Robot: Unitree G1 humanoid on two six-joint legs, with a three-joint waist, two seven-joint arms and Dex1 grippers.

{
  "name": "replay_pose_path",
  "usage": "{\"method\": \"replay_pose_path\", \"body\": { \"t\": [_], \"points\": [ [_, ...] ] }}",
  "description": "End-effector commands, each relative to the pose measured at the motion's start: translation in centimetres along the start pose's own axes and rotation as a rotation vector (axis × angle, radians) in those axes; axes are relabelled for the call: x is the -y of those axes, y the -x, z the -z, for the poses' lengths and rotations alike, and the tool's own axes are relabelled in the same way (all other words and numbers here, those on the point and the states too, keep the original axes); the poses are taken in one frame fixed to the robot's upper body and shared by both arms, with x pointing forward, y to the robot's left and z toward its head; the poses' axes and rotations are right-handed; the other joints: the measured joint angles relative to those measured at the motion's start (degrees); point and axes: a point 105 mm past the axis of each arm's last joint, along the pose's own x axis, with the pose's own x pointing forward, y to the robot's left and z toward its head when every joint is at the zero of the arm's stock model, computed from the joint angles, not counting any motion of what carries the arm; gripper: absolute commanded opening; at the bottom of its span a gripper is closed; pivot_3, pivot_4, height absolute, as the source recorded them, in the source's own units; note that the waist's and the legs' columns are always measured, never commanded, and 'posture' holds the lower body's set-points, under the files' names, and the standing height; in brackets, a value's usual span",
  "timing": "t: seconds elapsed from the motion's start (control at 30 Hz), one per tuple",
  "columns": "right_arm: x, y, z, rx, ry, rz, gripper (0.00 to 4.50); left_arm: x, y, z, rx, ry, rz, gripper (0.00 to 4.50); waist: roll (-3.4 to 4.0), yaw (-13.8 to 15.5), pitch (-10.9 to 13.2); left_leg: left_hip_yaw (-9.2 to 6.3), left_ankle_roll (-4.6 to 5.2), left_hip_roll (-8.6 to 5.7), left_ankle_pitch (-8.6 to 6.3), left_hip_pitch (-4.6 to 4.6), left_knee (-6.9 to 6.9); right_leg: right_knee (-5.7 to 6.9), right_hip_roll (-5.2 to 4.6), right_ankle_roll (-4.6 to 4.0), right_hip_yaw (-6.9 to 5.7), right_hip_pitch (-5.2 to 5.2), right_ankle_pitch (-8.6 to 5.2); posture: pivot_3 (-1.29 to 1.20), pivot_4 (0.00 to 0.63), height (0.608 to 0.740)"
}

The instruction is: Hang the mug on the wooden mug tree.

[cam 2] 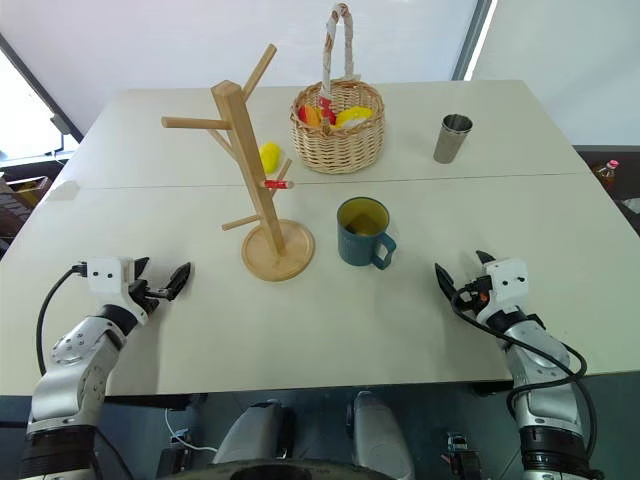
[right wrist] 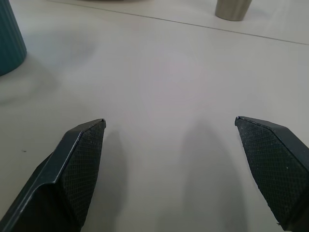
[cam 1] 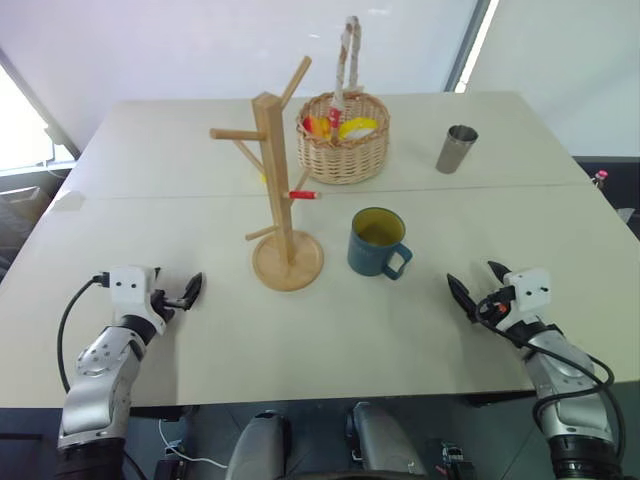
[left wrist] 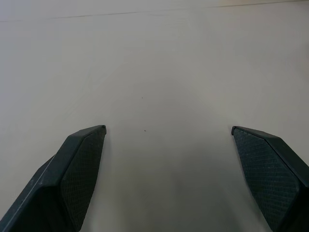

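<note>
White tabletop (cam 1: 330, 330) under bright window light, seamed across the middle. Nothing of the task done yet, by the look of it: the mug (cam 1: 377, 243) stood upright on the table, handle turned toward the right gripper (cam 1: 474, 292), ahead of that claw and off to its inner side, well apart from it. Stood just beside the round base of the wooden mug tree (cam 1: 278, 190), not touching it; every peg bare, the red-tipped one pointing toward the mug. Left gripper (cam 1: 178, 296) hovered low over bare table, jaws spread wide, holding nothing; tree ahead of it and toward its inner side. Right gripper likewise wide open and empty; in its wrist view a sliver of the mug's ribbed teal wall at the edge, clear table between the fingers (right wrist: 77, 164). Left to do, judging from this: reach, grasp, lift, thread the handle over a peg, let go. Wicker basket (cam 1: 343, 140) and steel tumbler (cam 1: 456, 148) far beyond both claws, past the tree. No brand, label or legible writing found anywhere.
</note>
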Motion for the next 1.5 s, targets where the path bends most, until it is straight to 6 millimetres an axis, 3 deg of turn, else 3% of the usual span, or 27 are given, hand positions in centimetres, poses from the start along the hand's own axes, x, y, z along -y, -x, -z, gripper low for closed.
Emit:
{"method": "replay_pose_path", "body": {
  "t": [0.03, 0.33, 0.57, 0.8, 0.97, 1.23, 1.5],
  "points": [
    [0.4, -0.1, -1.1, 0.038, 0.012, 0.002, 4.46, 0.1, 0.3, -0.6, 0.022, -0.009, 0.012, 4.5, 0.0, 0.0, 0.0, 0.0, 0.0, 0.0, 0.0, -0.01, 0.0, 0.0, 0.0, 0.0, 0.0, 0.0, 0.0, 0.0, 0.15, 0.74],
    [1.0, 0.3, -1.4, 0.045, 0.018, 0.012, 4.46, 0.5, 0.7, -0.8, 0.04, 0.022, 0.038, 4.5, 0.0, 0.0, 0.0, 0.0, 0.0, 0.0, 0.0, -0.02, 0.0, -0.01, -0.02, 0.0, 0.0, -0.01, 0.0, 0.0, 0.15, 0.74],
    [-0.1, 1.1, -1.6, 0.052, 0.009, -0.026, 4.46, 1.7, 1.7, -1.7, 0.099, -0.026, 0.135, 4.5, 0.0, 0.0, 0.0, -0.01, 0.0, 0.0, 0.0, -0.04, -0.01, -0.02, -0.02, -0.01, 0.0, -0.02, 0.0, 0.0, 0.15, 0.74],
    [-5.7, 2.3, -2.3, 0.082, -0.035, -0.106, 4.46, 6.9, 3.9, -1.9, 0.113, -0.08, 0.455, 4.5, 0.03, 0.0, 0.0, 0.0, 0.0, 0.03, -0.01, -0.06, -0.03, -0.05, -0.06, -0.04, 0.02, -0.03, -0.02, 0.0, 0.15, 0.74],
    [-8.0, 1.8, -2.9, 0.093, -0.025, -0.09, 4.46, 10.0, 4.8, -2.3, 0.113, -0.103, 0.642, 4.5, 0.04, 0.0, 0.0, 0.0, 0.0, 0.03, 0.0, -0.05, -0.01, -0.05, -0.06, -0.22, 0.03, -0.02, -0.12, 0.0, 0.15, 0.74],
    [-10.1, -0.6, -3.9, 0.126, -0.014, -0.021, 4.46, 14.5, 5.6, -2.9, 0.145, -0.195, 0.887, 4.5, 0.07, 0.0, 0.0, 0.01, 0.0, 0.04, 0.0, -0.07, -0.02, -0.05, -0.03, -0.15, 0.02, -0.08, -0.08, 0.0, 0.15, 0.74],
    [-9.1, -1.5, -4.6, 0.144, -0.018, 0.058, 4.46, 16.4, 5.2, -3.9, 0.199, -0.218, 0.936, 4.5, 0.08, 0.0, 0.0, 0.0, 0.0, 0.02, 0.0, -0.07, -0.01, -0.06, 0.0, -0.06, 0.01, -0.07, -0.03, 0.0, 0.15, 0.74]
  ]
}}
